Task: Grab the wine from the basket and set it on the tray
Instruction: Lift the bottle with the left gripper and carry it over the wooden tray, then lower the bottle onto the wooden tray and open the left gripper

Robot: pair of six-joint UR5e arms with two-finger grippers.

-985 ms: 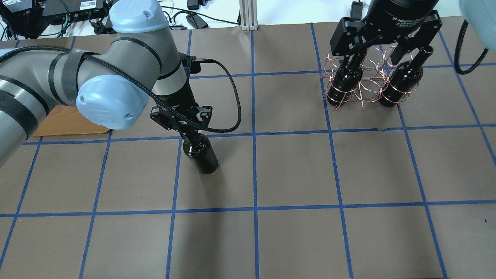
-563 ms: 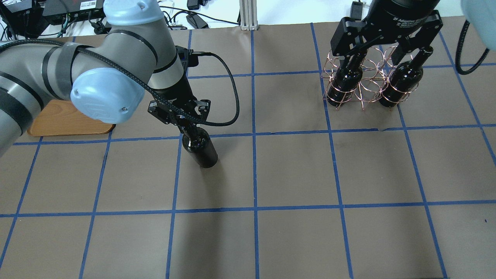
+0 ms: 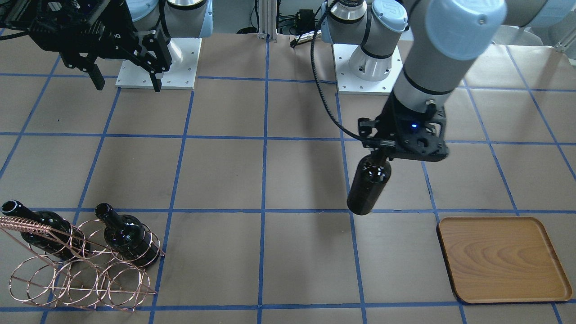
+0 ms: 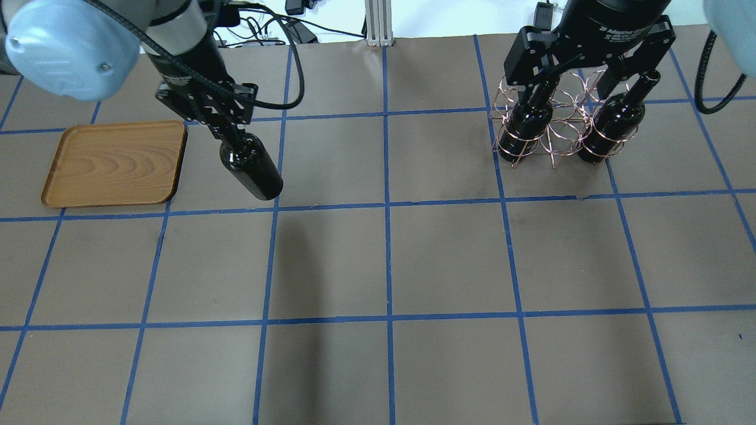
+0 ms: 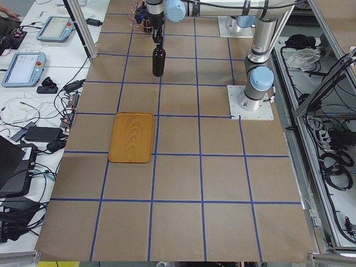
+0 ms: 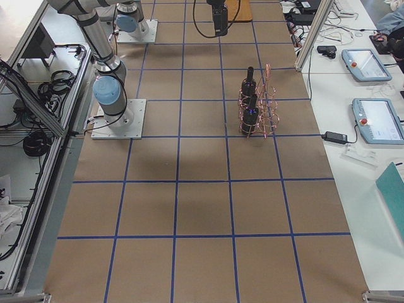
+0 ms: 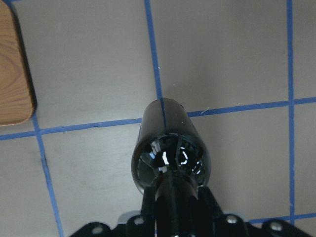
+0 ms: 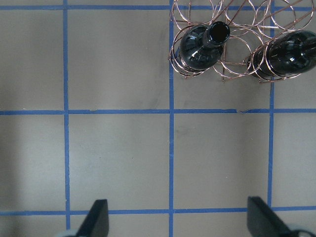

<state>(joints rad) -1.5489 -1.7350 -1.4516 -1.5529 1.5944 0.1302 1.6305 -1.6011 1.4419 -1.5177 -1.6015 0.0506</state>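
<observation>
My left gripper is shut on the neck of a black wine bottle and holds it slightly tilted above the table, just right of the wooden tray. The bottle also shows in the front view and the left wrist view, where the tray's corner lies at the left edge. The copper wire basket stands far right with two more bottles upright in it. My right gripper is open and empty, high up on the robot's side of the basket.
The table is covered in brown paper with a blue tape grid. The tray is bare. The arm bases stand at the robot's edge. Cables and devices lie beyond the far edge.
My left arm has carried the bottle away from the robot and leftward, closer to the tray, which is now uncovered. The right gripper and the basket have not moved.
</observation>
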